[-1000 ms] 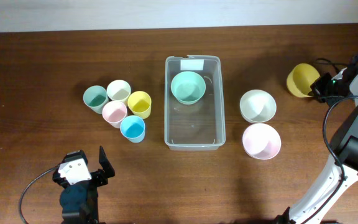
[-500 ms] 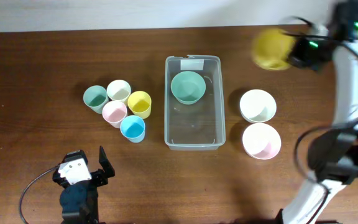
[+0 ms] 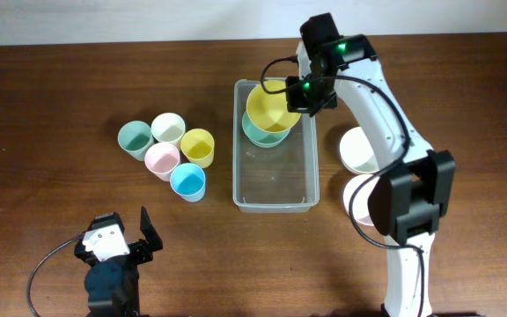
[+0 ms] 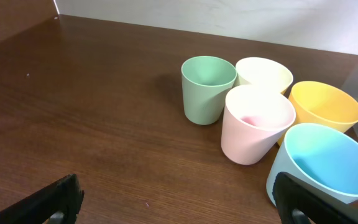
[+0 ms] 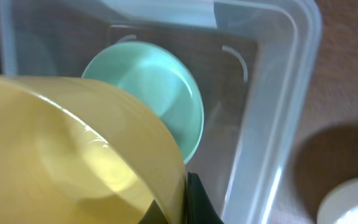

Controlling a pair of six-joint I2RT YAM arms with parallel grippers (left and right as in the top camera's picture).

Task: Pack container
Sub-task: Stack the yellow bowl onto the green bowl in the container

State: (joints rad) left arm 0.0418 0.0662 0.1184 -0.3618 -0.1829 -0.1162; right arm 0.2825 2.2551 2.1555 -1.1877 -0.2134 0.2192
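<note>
Right gripper (image 3: 302, 92) swung over container (image 3: 275, 180), pinching yellow bowl (image 3: 269, 106); container lengthwise near-far, label (image 5: 160, 11) far; left gripper (image 4: 179, 200) spread.

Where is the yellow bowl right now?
In the overhead view, the right gripper holds the yellow bowl over the far end of the container, just above the green bowl.

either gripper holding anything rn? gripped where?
Right gripper holds the yellow bowl by its rim, over the container. Left gripper is open, holding nothing.

Yellow bowl (image 3: 272, 106) hides part of the container (image 3: 275, 180)
</note>
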